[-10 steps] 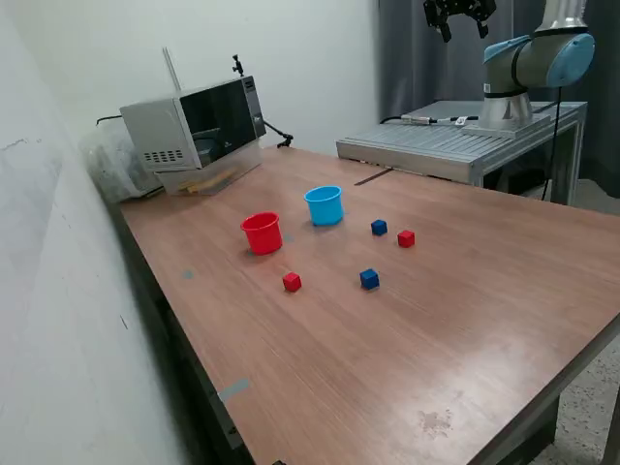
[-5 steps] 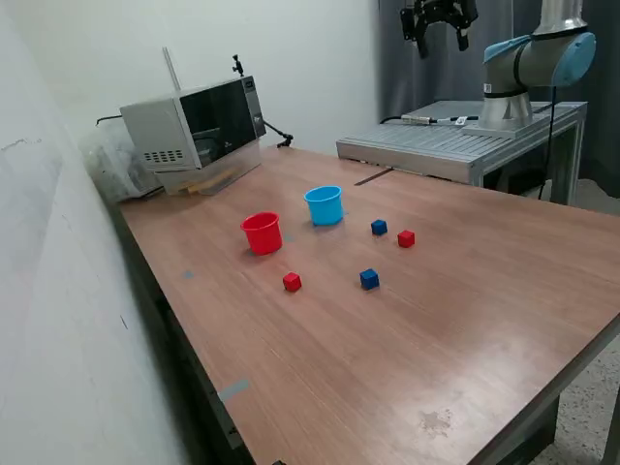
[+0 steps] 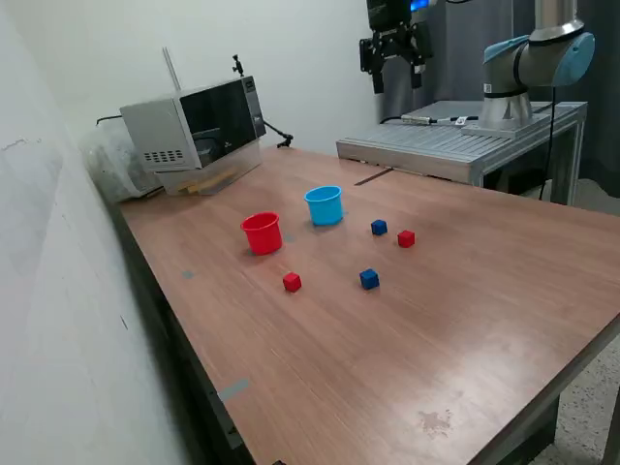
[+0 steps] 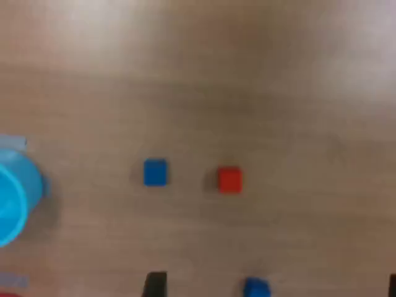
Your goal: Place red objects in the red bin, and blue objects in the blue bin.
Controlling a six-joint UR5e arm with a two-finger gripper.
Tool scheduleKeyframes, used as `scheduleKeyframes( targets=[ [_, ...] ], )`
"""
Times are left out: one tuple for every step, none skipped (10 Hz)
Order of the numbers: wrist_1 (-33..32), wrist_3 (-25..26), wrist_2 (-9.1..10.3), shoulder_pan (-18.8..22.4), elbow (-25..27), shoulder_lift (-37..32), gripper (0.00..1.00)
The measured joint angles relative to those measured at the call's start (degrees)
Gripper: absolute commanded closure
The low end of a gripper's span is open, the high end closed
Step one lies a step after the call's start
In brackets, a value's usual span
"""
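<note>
Hanging high in the upper middle of the exterior view, the gripper (image 3: pixel 393 70) points down with its two fingers spread and nothing between them. It is above the far edge of the wooden table (image 3: pixel 465 320), well apart from every cube.

All the task's things lie lower in that frame, some to the left and some almost straight below the gripper. The nearest ones to the claw are the blue cube (image 3: pixel 379 227) and the red cube (image 3: pixel 406 238), standing just beside each other near the frame centre. The light blue cup (image 3: pixel 325 205) is left of them, and the red cup (image 3: pixel 262 233) is further left again. A second red cube (image 3: pixel 292 282) and a second blue cube (image 3: pixel 369 279) sit lower in the frame.

In the wrist view the blue cube (image 4: pixel 154 172) and red cube (image 4: pixel 229 179) appear side by side. No cube is in a cup yet. I judge the coming move must go down and forward, toward this pair.
</note>
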Motion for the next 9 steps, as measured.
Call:
scheduleKeyframes(
  targets=[
    [-3.81,0.84,-0.01,-0.70,0.91,1.84,0.00],
    [-7.71,2.31,-0.08,-1.13,2.36,3.63,0.00],
    [-10.75,3.71,-0.25,-1.37,3.53,5.21,0.00],
    [-12.59,4.79,-0.52,-1.52,4.12,6.41,0.00],
    [-13.58,5.57,-1.05,-1.87,4.28,7.33,0.00],
    [-14.01,6.05,-1.89,-2.60,4.28,8.42,0.00],
    [-14.18,6.32,-2.56,-3.30,4.30,9.97,0.00],
    [-14.47,6.44,-2.89,-3.77,4.34,12.12,0.00],
    [-15.15,6.36,-3.00,-4.06,4.35,14.38,0.00]
  ],
)
